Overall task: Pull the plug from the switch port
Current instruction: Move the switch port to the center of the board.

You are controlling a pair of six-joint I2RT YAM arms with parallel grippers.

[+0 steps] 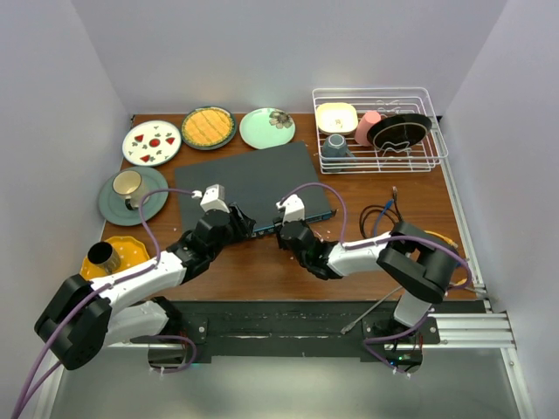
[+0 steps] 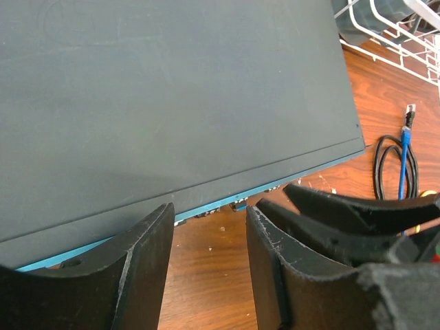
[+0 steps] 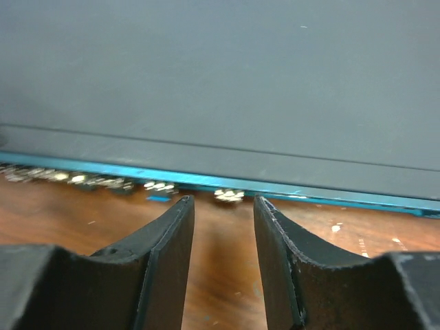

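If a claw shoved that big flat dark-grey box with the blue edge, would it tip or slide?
Tipping seems unlikely: the flat dark-grey box lies low and wide on the wooden table. It would probably slide, since that tabletop looks smooth. It looks rigid, likely metal, so fairly heavy.

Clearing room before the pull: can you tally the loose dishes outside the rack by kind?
Plates: 5 (fruit-patterned plate, orange-checked plate, mint plate, grey-green plate, yellow plate)
Cups: 2 (cream cup on the grey-green plate, dark cup on the yellow plate)
Total: 7
A mostly hidden yellow item at far right is not counted.
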